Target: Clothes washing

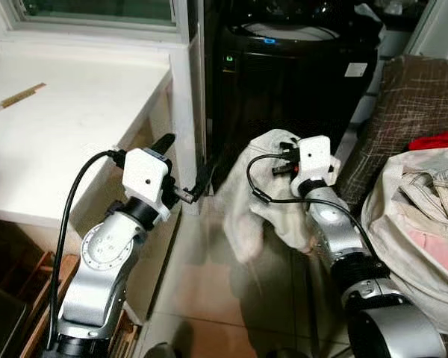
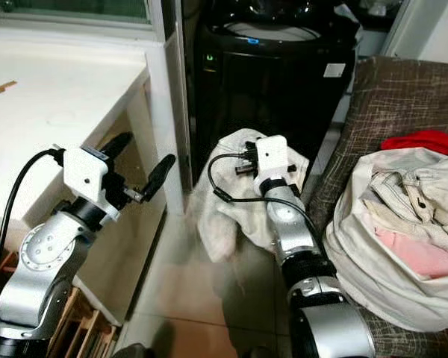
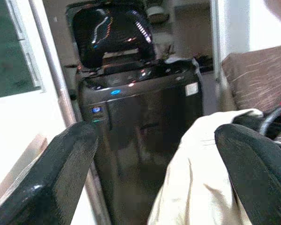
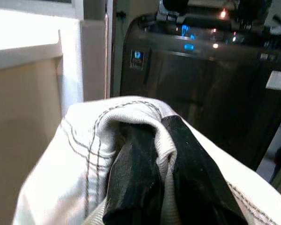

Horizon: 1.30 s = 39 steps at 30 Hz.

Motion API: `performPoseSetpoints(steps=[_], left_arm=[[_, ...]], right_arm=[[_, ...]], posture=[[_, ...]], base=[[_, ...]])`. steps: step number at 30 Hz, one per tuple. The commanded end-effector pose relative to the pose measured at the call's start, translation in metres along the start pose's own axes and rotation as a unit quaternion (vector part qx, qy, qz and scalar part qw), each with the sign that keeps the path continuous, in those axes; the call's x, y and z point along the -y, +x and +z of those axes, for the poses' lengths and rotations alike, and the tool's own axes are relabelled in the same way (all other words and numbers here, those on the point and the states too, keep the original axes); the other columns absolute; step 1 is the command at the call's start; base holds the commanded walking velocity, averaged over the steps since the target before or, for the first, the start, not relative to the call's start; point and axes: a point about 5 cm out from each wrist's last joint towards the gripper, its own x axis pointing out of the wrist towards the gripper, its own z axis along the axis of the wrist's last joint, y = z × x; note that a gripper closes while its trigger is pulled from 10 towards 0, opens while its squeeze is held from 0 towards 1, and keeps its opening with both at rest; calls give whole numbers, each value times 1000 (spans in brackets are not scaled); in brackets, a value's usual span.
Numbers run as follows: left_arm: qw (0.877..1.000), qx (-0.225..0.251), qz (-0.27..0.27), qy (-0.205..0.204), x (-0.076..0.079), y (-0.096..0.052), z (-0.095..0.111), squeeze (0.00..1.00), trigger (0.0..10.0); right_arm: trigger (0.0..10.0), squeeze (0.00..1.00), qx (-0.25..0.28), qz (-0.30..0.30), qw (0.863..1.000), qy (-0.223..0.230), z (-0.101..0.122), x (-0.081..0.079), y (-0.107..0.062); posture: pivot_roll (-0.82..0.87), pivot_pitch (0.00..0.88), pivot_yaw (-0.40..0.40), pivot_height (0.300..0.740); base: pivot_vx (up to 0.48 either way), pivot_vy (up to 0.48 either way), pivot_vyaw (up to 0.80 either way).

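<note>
At frame centre the right gripper [image 4: 154, 173] pinches a fold of pale cloth [image 1: 250, 212] low before the open black washer [image 1: 299, 67], left gripper [image 2: 138, 168] spread empty; the hanging cloth could snag the rim or slip.

the tiled floor [image 1: 209, 291] carries the black washing machine [image 1: 291, 82] (lid raised at its back), standing upright just beside the white counter [image 1: 67, 119]. the counter top bears a thin striped strip [image 1: 15, 98] near its far left edge. the brown checked sofa [image 2: 403, 104] holds a heap of pale clothes [image 2: 403, 231] with a red garment [image 2: 425, 140] behind the heap.
</note>
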Motion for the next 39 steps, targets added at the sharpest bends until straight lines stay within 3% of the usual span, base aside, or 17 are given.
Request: performPoseSetpoints(steps=[1, 14, 17, 19, 23, 25, 27, 29, 32, 39], left_arm=[[1000, -9, 7, -1, 1, 1, -3, 0, 10000], [999, -10, 43, 16, 16, 9, -5, 0, 10000], [999, -3, 38, 13, 18, 15, -4, 0, 10000], [1000, 6, 28, 6, 25, 28, 0, 0, 10000], [999, 14, 44, 3, 24, 33, 3, 0, 10000], [998, 21, 57, 0, 22, 37, 7, 0, 10000], [998, 33, 58, 7, 21, 46, 13, 0, 10000], [998, 33, 58, 7, 21, 46, 13, 0, 10000], [998, 36, 54, 22, 18, 54, 16, 0, 10000], [997, 32, 72, 27, 7, 55, 16, 0, 10000]], right_arm=[[10000, 0, 29, -1, 1000, -4, 14, 3, 3], [10000, 0, 34, 13, 999, -39, 24, 8, 8], [10000, 0, 37, 11, 998, -40, 27, 9, 10], [10000, 0, 46, 1, 998, -52, 35, 17, 15], [10000, 0, 55, -5, 997, -54, 43, 21, 17], [10000, 0, 75, -9, 995, -58, 54, 23, 20], [10000, 0, 119, -19, 990, -69, 80, 30, 24], [10000, 0, 119, -19, 990, -69, 80, 30, 24], [10000, 0, 154, -29, 985, -72, 98, 35, 26], [10000, 0, 147, -24, 987, -65, 92, 26, 29]], posture=[[52, 25, 1, 740], [42, 25, -59, 736], [32, 17, -53, 736], [13, 3, -39, 736], [-1, 8, -33, 736], [-23, 15, -24, 736], [-52, 18, -23, 736], [-52, 18, -23, 736], [-36, 8, -18, 736], [5, 0, -34, 736]], base=[[0, 0, -619], [0, 0, -227], [0, 0, 0], [0, 0, 0], [325, 0, 0], [461, 0, 0], [459, 0, 0], [461, 0, 0], [459, 0, 0], [461, 0, 0]])
